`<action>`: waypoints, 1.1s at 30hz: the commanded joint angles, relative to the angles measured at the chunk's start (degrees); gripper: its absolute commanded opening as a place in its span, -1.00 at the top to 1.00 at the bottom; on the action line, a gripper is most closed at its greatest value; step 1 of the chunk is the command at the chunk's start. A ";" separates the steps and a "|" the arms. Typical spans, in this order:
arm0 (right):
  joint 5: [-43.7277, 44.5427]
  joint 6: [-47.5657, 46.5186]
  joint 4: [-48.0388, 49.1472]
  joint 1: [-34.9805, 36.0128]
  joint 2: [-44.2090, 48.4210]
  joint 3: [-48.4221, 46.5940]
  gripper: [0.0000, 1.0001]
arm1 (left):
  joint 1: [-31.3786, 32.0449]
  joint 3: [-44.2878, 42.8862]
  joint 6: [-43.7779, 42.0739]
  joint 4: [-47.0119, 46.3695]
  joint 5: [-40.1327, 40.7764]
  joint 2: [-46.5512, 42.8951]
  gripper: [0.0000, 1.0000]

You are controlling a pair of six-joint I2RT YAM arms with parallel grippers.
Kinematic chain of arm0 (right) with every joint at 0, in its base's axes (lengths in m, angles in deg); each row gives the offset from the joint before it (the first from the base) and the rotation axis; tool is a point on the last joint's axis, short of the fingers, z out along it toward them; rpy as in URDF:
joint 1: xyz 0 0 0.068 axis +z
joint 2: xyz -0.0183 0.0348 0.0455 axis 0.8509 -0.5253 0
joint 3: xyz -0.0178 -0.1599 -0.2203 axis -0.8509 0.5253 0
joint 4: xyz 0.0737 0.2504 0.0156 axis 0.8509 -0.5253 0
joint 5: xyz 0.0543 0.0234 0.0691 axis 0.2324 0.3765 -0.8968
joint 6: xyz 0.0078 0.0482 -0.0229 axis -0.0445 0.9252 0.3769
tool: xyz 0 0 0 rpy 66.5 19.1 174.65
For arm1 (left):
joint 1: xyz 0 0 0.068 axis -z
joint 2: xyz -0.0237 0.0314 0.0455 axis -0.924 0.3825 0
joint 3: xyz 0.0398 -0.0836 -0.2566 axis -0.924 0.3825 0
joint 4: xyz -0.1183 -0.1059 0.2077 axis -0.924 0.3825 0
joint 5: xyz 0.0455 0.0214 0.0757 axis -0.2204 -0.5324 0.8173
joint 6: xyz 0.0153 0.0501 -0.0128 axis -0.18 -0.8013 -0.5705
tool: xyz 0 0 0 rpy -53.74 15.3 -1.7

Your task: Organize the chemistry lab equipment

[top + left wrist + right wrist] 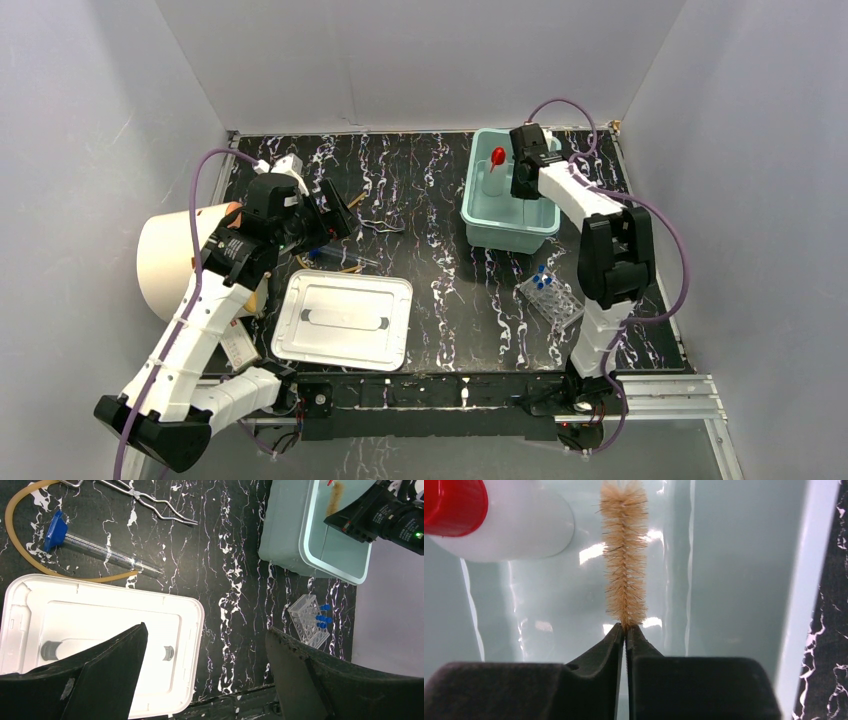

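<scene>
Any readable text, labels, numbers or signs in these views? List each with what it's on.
No text is legible in any view.
On the white card: a red mark, too small to read.
On the squeeze bottle and the brush: no print on the sides shown.

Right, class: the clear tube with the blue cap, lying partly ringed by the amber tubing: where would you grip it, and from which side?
Probably best: grip the clear tube mid-barrel, nearer its blue cap, coming straight down and closing across its width. It lies flat on the table with its long sides exposed, while the amber tubing runs close beside its far end.
</scene>
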 commanded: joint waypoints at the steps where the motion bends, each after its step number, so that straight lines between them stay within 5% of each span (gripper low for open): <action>1: 1.22 -0.15 -0.14 0.12 -1.53 -5.25 0.59 | 0.05 -0.86 -1.21 -0.12 -0.86 -0.29 -0.74; 4: 1.26 0.50 -2.59 0.12 -0.28 -7.75 0.33 | 0.07 -1.43 -1.72 -0.08 -0.86 -0.12 -0.74; 13: 1.26 0.50 -2.59 2.94 8.36 -12.86 0.33 | 0.05 -2.13 -1.93 -0.69 -0.86 -1.44 -0.73; 24: 1.26 0.50 -2.59 18.23 19.96 -3.73 0.33 | 0.05 -11.05 -3.04 0.92 4.52 -2.83 -0.72; 33: 1.26 0.50 -2.59 32.49 8.28 -7.67 0.33 | 0.05 -20.13 -5.08 3.28 18.24 -6.52 -0.68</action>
